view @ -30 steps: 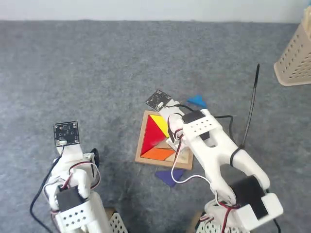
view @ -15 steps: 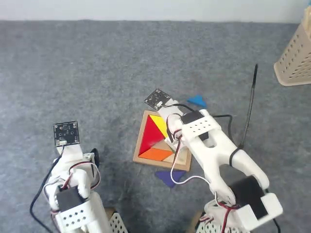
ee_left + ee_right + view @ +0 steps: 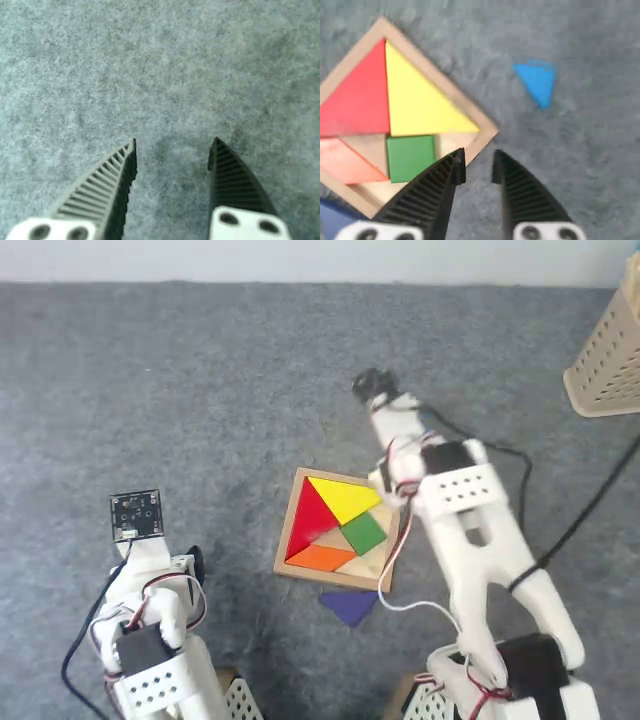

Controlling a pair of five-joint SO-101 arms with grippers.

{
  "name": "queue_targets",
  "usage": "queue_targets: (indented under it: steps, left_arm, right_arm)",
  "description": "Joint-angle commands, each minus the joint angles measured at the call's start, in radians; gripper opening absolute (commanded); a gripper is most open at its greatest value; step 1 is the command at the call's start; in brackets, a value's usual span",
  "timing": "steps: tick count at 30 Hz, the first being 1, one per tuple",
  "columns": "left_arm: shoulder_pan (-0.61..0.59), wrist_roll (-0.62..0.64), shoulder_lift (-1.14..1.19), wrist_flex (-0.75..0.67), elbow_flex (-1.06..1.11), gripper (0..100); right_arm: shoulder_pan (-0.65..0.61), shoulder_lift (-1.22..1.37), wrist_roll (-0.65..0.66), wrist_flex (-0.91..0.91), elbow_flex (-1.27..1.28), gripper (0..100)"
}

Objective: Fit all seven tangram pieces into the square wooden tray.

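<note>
Two fingers of your left gripper [image 3: 172, 147] gape empty over carpet [image 3: 160, 60] left of the tray. A purple piece [image 3: 350, 606] lies off the tray's [image 3: 288, 523] near edge; red [image 3: 308, 515], orange [image 3: 322, 557], green [image 3: 363, 534] and yellow [image 3: 345, 498] sit inside. Your right gripper [image 3: 477, 160], barely parted and empty, hangs at its far right corner. The right wrist view shows a blue triangle [image 3: 537, 82] beyond, with open carpet around it.

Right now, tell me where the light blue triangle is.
In the right wrist view the light blue triangle lies on the grey carpet outside the wooden tray, off the corner by the yellow triangle, ahead of the right tool.
</note>
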Motion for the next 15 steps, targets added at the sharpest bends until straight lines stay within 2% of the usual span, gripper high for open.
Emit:
queue_targets:
  steps: [1,8,11,15]
  left_arm:
    - [0.000,0.009,-0.012,0.003,-0.019,23]
    - [0.000,0.009,-0.012,0.003,-0.019,23]
    - [0.000,0.009,-0.012,0.003,-0.019,23]
    - [0.000,0.009,-0.012,0.003,-0.019,23]
  right_arm:
    - [0.022,0.059,-0.015,0.028,-0.169,18.8]
    - [0.045,0.390,0.008,-0.041,-0.414,19.4]
    - [0.082,0.524,0.071,-0.038,-0.545,19.5]
    - [0.113,0.676,0.075,0.007,-0.683,19.5]
